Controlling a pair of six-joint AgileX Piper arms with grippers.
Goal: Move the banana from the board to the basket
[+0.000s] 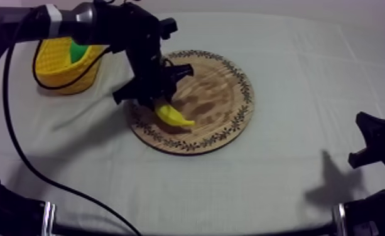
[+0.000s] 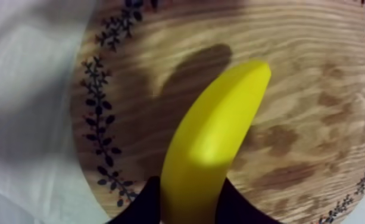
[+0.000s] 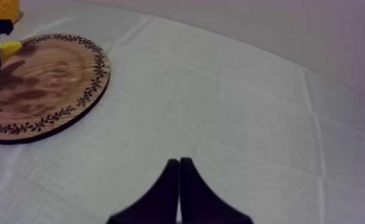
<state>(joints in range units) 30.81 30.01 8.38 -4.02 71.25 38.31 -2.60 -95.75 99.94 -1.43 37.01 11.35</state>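
Left tool clamps the banana, which juts out from it over the wooden board.

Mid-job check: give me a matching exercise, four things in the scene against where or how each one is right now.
Things:
1 banana
2 right gripper
3 yellow basket
4 wooden board

States:
A shut on nothing, over bare cloth
B left of the board in the top view
C clamped in the left gripper
D lying under the banana

Pairs: 1-C; 2-A; 3-B; 4-D
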